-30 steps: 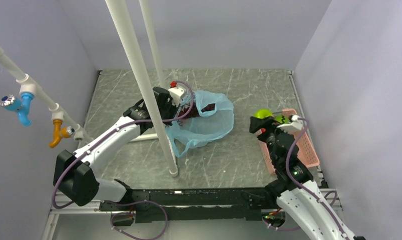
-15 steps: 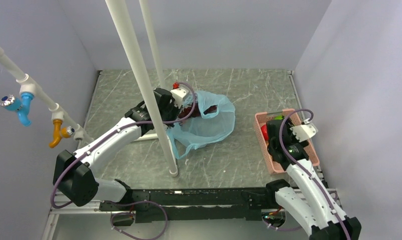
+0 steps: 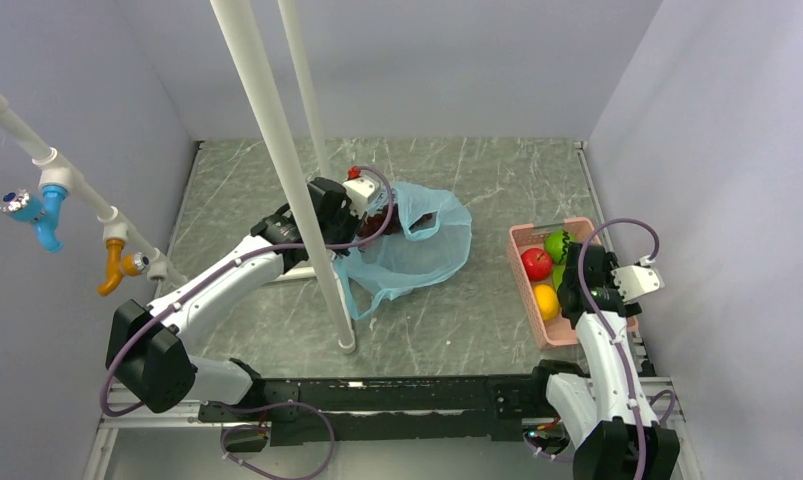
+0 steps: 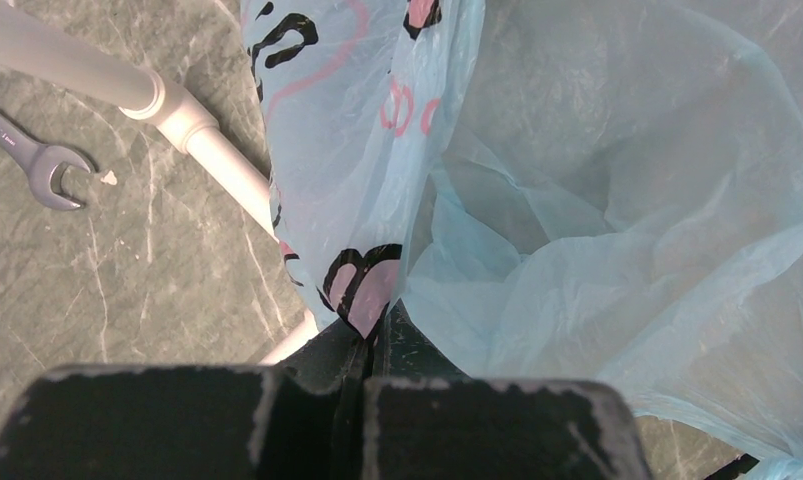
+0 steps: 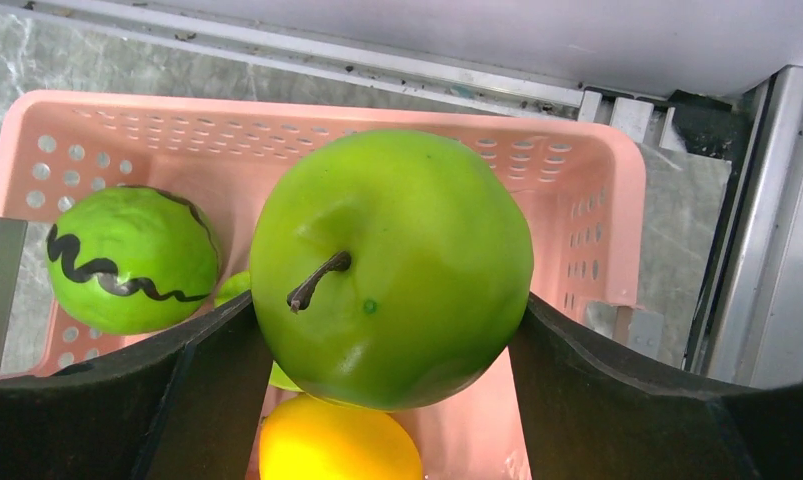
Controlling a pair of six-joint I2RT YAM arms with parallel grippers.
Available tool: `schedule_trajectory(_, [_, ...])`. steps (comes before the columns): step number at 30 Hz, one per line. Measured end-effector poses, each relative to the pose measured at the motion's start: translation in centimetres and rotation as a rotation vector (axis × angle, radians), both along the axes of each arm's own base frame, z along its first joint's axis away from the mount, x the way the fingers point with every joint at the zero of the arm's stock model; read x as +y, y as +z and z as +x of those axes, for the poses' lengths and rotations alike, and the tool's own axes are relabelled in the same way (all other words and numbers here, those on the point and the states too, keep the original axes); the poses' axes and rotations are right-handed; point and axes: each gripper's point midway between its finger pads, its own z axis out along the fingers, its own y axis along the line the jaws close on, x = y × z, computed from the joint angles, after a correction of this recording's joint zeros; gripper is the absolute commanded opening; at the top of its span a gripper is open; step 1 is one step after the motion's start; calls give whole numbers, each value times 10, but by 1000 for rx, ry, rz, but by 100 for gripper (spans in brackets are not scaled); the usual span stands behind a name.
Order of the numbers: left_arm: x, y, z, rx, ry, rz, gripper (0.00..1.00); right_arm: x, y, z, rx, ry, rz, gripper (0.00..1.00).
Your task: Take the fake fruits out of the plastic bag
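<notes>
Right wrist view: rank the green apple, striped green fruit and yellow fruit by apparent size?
1. green apple, though nearest the camera.
2. striped green fruit.
3. yellow fruit, partly hidden, so unsure.

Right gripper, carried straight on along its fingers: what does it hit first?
The right gripper, holding the green apple, points into the pink basket; the apple would probably meet the basket's far side or floor first, though depth is unclear.

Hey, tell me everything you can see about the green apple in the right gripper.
The green apple is glossy, smooth plastic by its look, with a brown stem in a dimple facing the wrist camera. The right gripper's dark jaws clamp its sides over the pink basket. Whether it touches the yellow fruit below cannot be told.
</notes>
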Motion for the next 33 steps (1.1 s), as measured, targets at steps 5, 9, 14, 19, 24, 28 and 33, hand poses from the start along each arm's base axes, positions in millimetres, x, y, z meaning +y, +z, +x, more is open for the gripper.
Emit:
schedule_trajectory(5, [0, 0, -1, -2, 3, 8, 0, 2, -5, 3, -3, 13, 18, 84])
schedule_trajectory(9, [0, 0, -1, -4, 3, 12, 0, 5, -5, 7, -13, 42, 25, 92])
schedule_trajectory(14, [-2, -1, -2, -4, -2, 12, 0, 11, -5, 13, -30, 97, 42, 99])
schedule_trajectory(19, [-2, 0, -3, -5, -4, 12, 0, 13, -2, 13, -39, 123, 40, 99])
schedule_trajectory(24, [-3, 0, -3, -4, -4, 12, 0, 32, 8, 23, -76, 267, 66, 99])
schedule_trajectory(28, [-3, 0, -3, -3, -3, 10, 0, 75, 36, 45, -198, 539, 70, 97])
schedule_trajectory(33, [-4, 0, -3, -7, -4, 6, 0, 163, 69, 65, -295, 994, 114, 100])
